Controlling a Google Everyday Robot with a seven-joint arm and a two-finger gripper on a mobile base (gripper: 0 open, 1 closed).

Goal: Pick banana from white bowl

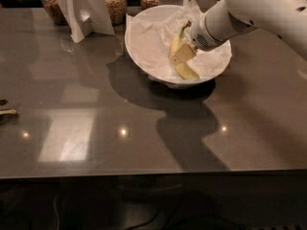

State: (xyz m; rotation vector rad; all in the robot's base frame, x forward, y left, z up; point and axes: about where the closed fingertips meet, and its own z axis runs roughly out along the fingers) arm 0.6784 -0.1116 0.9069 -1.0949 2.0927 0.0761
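Observation:
The pale-yellow banana [186, 71] lies in the white bowl [144, 56] on crumpled white paper, its dark stem tip pointing up and away. The bowl stands at the back middle of the grey table. My gripper [182, 54] comes in from the upper right on the white arm [249, 13] and sits right at the banana's middle, covering part of it. The banana's lower end still rests on the paper.
Glass jars of brown grains [115, 4] and a white stand [84, 13] are at the back left, behind the bowl. A small greenish scrap [7, 112] lies at the table's left edge. The grey table [144, 138] stretches toward the front edge.

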